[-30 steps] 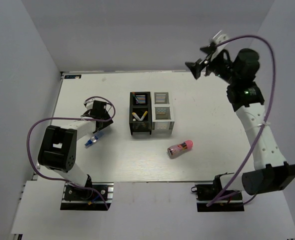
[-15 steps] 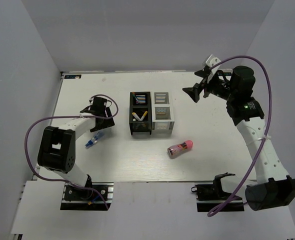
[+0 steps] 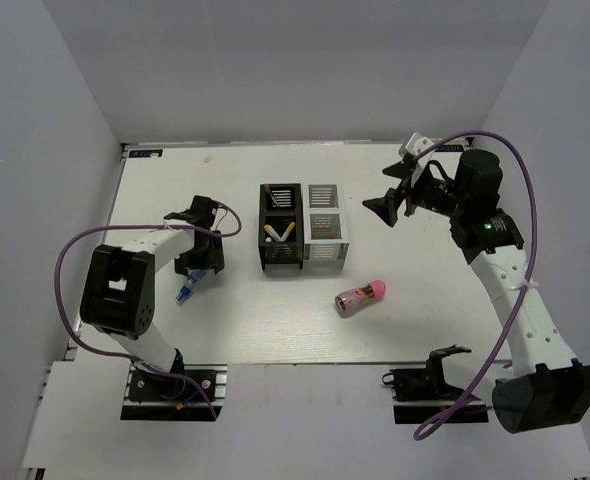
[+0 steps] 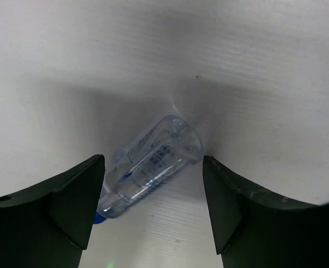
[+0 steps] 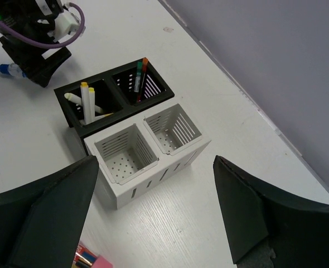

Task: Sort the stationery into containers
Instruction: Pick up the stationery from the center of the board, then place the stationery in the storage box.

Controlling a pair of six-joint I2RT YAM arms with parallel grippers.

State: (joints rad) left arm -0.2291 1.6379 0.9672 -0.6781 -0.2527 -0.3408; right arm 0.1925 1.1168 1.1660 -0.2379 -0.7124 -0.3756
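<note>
A small clear bottle (image 4: 153,167) with a blue cap (image 3: 183,294) lies on its side on the table. My left gripper (image 4: 153,209) is open and straddles it, one dark finger on each side, not clamped. In the top view the left gripper (image 3: 193,268) sits just above the bottle. The black container (image 3: 281,228) holds yellow-capped white pens (image 5: 86,99) in one compartment and green and red pens (image 5: 139,75) in the other. The white container (image 5: 175,159) beside it has both compartments bare. A pink patterned cylinder (image 3: 361,297) lies in front of them. My right gripper (image 3: 390,190) hangs open above the table, to the right of the containers.
A purple cable (image 3: 75,250) loops off the left arm, and another (image 3: 520,170) arcs over the right arm. White walls enclose the table (image 3: 425,320) on three sides. The arm bases (image 3: 170,385) are bolted at the near edge.
The left gripper has moved toward the near edge and over the bottle, which shifted slightly. The right arm has swung down and left, closer to the containers.
</note>
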